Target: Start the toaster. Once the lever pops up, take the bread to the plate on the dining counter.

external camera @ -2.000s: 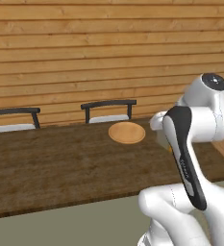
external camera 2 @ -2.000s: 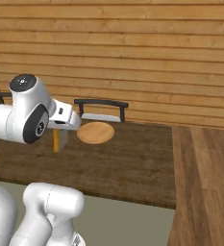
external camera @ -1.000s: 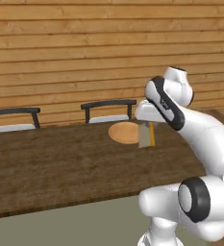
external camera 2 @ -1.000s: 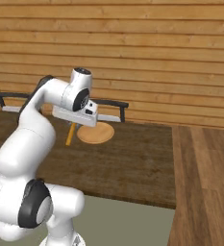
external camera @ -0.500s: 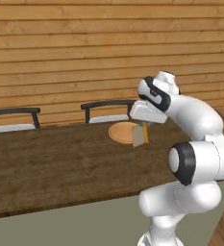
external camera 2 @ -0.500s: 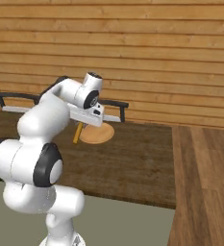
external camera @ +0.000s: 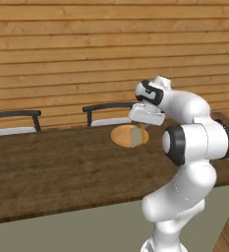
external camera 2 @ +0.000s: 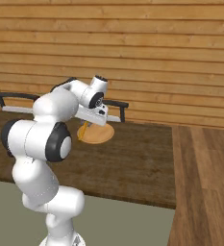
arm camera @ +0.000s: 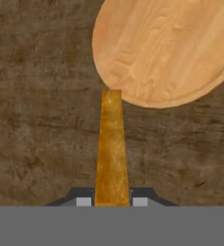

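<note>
Bread carried edge-on in the claw, hanging at the near rim of the plate; delivery step, not yet set down.

Left base view: dining counter (external camera: pixel 52 162) spreads out left of and below the claw, gripper (external camera: pixel 137 129) is clamped tight on the bread (external camera: pixel 137 137), slice hangs vertical straight under it, plate (external camera: pixel 122 136) sits just beyond and under the slice. Hand view: bread (arm camera: pixel 111 149) runs up from between the finger tips (arm camera: pixel 83 202) as a thin amber strip, its far end just reaches the plate (arm camera: pixel 166 48) rim, most of the dish lies ahead and to the right of the claw. Toaster part judged done. Next move calls for shifting further over the plate centre, lowering, then opening so the slice drops flat, not on the rim.
</note>
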Robot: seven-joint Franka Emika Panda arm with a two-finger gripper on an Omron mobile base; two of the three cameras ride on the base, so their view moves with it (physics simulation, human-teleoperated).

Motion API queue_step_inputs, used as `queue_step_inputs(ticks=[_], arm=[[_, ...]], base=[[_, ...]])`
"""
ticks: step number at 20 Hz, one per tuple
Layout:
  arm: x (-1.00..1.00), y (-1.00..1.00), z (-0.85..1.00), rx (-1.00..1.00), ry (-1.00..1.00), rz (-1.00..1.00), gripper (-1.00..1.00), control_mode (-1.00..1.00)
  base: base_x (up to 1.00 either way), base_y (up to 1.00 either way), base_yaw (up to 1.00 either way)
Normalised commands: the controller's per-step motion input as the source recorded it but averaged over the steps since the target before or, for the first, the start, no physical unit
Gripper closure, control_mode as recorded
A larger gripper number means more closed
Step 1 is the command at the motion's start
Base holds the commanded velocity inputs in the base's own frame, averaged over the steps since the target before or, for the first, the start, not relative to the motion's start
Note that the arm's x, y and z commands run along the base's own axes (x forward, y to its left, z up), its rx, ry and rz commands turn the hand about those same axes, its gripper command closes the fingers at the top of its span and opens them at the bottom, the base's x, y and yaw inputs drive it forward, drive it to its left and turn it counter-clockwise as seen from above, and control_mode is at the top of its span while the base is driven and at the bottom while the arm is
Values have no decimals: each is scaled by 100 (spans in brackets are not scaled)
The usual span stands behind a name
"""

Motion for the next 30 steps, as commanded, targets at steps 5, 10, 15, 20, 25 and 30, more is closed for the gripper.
queue_step_inputs(ticks=[5,10,15,20,25,30], arm=[[38,0,-9,9,0,0,100,-100],[44,0,0,11,0,0,100,-100],[47,0,0,11,0,0,100,-100],[52,0,-9,8,0,0,100,-100],[52,0,-21,4,0,0,100,-100],[39,0,-30,2,0,0,100,-100]], base=[[0,0,0],[0,0,0],[0,0,0],[0,0,0],[0,0,0],[0,0,0]])
